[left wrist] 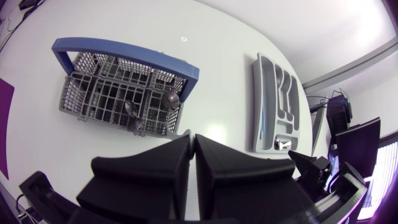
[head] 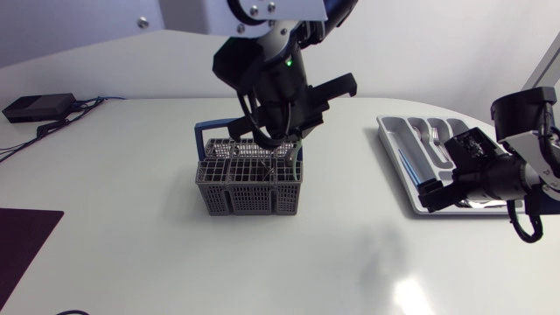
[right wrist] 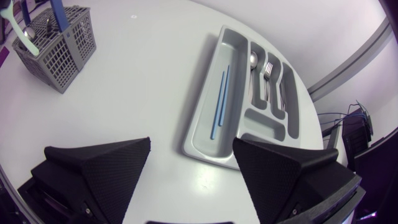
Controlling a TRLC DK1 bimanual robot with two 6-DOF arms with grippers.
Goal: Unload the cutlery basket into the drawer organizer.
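Note:
The grey cutlery basket with its blue handle stands mid-table. My left gripper hangs above the basket's front right corner, shut, with nothing seen between its fingers. In the left wrist view the basket lies ahead of the shut gripper, with spoons standing in it. The grey drawer organizer lies at the right. My right gripper is over its near end, open and empty. Ahead of the right gripper the organizer holds blue sticks, a fork and a spoon.
A black box with cables sits at the far left back. A dark purple mat lies at the front left. White tabletop stretches between basket and organizer.

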